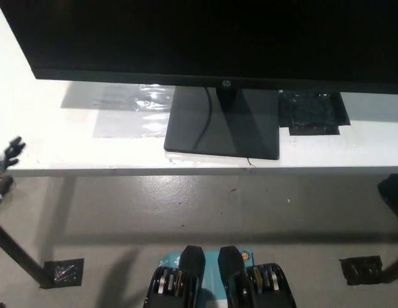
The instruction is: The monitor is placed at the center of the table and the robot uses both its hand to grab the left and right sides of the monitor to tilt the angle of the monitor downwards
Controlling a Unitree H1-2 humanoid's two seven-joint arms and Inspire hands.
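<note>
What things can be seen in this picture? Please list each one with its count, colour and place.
monitor: one, black, along the top of the view, standing at the middle of the table
monitor base: one, black, flat on the table under the screen
cable: one, dark, running down over the base
table: one, white top, across the upper half
plastic sheet: one, clear, on the table left of the base
black patch: one, on the table right of the base
tape patches: two, dark, on the grey floor, lower left and lower right
left hand: one, black and white, at the left edge, off the monitor
right hand: not in view
</note>
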